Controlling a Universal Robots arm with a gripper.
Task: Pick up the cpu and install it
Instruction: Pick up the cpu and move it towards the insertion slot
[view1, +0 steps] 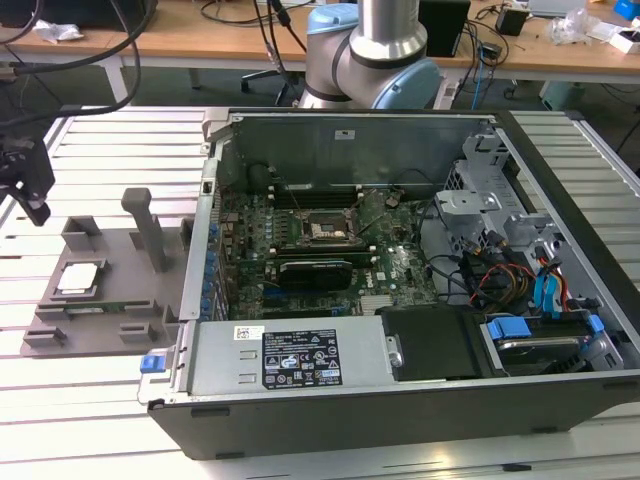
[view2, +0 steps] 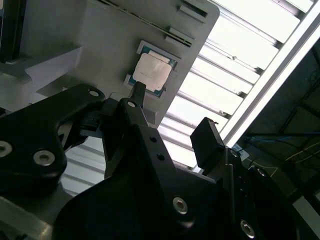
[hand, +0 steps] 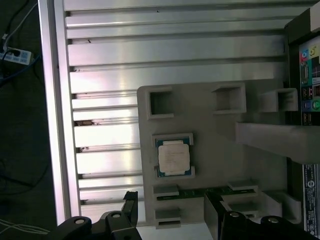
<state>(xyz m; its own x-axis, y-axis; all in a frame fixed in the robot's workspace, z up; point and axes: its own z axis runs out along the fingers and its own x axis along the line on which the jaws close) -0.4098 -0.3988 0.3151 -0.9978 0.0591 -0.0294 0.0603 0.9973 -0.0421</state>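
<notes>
Firstly, gripper (hand: 170, 202): dark, two-fingered, at the exterior view's far left, raised off the table; fingers (view2: 138, 92) spread wide in both wrist views, with nothing between them and nothing held.
table (view1: 110, 135): pale metal slats, bearing the tray and the case.
fixture tray (view1: 110, 300): grey, flat on the table just beside the case, on the exterior view's left; has raised pockets and one upright post (view1: 150, 230).
cpu (view1: 80, 278): small square chip with a silvery top and blue-green rim, lying flat in a framed recess toward the tray's outer side; in both wrist views (hand: 173, 157) it is clear of the fingertips and untouched.
computer case (view1: 350, 400): dark, side panel off, lying across the centre and the exterior view's right.
motherboard (view1: 400, 275): green, on the case floor.
socket frame (view1: 322, 232): dark square with a metal bracket, mid-board.
expansion card (view1: 315, 270): long, black, just beside the socket frame.
cable bundle (view1: 520, 275): mixed colours with blue connectors, at the case's right end.
robot arm (view1: 375, 50): silver and pale blue, behind the case.
</notes>
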